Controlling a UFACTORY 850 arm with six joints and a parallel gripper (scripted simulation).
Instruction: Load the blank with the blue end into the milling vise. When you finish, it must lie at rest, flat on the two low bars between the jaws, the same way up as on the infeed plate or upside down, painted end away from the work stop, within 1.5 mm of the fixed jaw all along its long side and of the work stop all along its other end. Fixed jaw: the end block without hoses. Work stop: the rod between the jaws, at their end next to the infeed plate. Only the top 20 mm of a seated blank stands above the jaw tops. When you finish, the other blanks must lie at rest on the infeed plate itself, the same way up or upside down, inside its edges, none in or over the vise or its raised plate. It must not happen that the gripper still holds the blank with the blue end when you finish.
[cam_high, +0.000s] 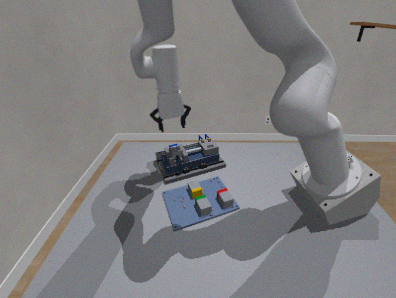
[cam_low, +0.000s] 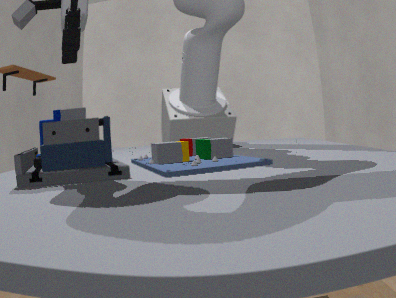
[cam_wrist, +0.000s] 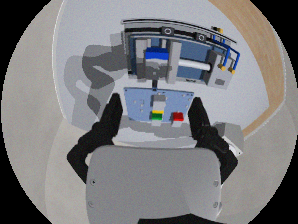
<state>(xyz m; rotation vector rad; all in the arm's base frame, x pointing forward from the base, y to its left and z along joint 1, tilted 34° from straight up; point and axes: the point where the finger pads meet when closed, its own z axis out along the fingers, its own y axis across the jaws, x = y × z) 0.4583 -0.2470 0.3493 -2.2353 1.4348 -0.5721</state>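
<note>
My gripper (cam_high: 172, 128) (cam_low: 70, 61) (cam_wrist: 156, 102) is open and empty, high above the vise and infeed plate. The blue-ended blank (cam_high: 173, 146) (cam_low: 72, 114) (cam_wrist: 157, 54) lies between the vise jaws, its top above them, blue end away from the infeed plate. It is beside the fixed jaw (cam_low: 70, 131) (cam_wrist: 141, 57); small gaps to that jaw and the work stop (cam_wrist: 154, 84) cannot be judged. The low bars are partly hidden under it. The yellow-ended blank (cam_high: 195, 190) (cam_low: 167, 152), green-ended blank (cam_high: 203, 205) (cam_low: 220, 148) and red-ended blank (cam_high: 225, 199) (cam_wrist: 177, 116) lie on the infeed plate (cam_high: 182, 217) (cam_low: 235, 162).
The hose-bearing end block (cam_high: 210, 147) (cam_wrist: 219, 75) stands at the vise's other end, with blue hoses (cam_wrist: 235, 56) rising from it. Small pale cones (cam_low: 196, 160) stand on the infeed plate. The robot's base (cam_high: 345, 200) is to the right in the top view.
</note>
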